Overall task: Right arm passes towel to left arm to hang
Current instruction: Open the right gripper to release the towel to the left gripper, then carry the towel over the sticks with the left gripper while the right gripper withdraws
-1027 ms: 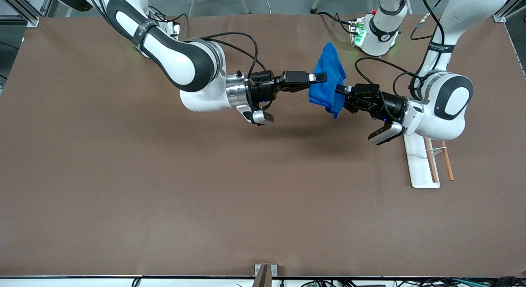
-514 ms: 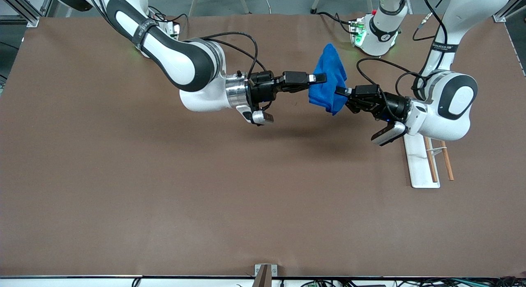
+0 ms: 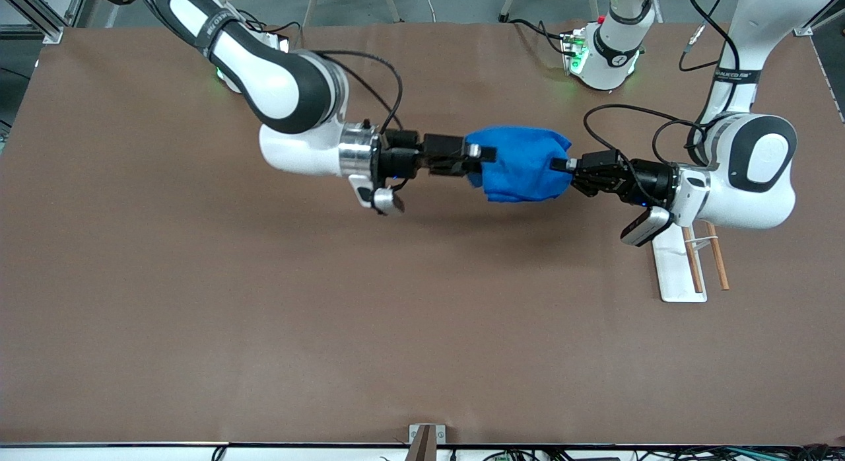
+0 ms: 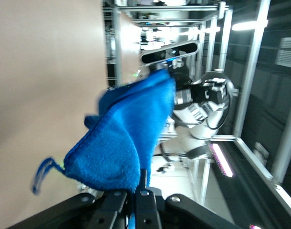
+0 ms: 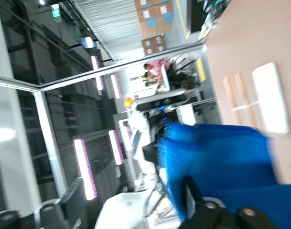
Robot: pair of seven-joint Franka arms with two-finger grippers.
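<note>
Stretching in the air between both grippers, the towel (image 3: 521, 164) hangs above the table (image 3: 198, 316), pinched at one end by the left gripper while the right gripper (image 3: 476, 160) opens at the other. Only the left grip looks closed on cloth, probably so the right one can let go in the handover. Beside the left arm's wrist lies the white tray (image 3: 675, 269) with its wooden rods (image 3: 705, 256), likely the hanging spot.

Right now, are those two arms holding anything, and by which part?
Only the left gripper holds the blue towel above the table, pinching one end; the right gripper is opening and letting go of the other end.
</note>
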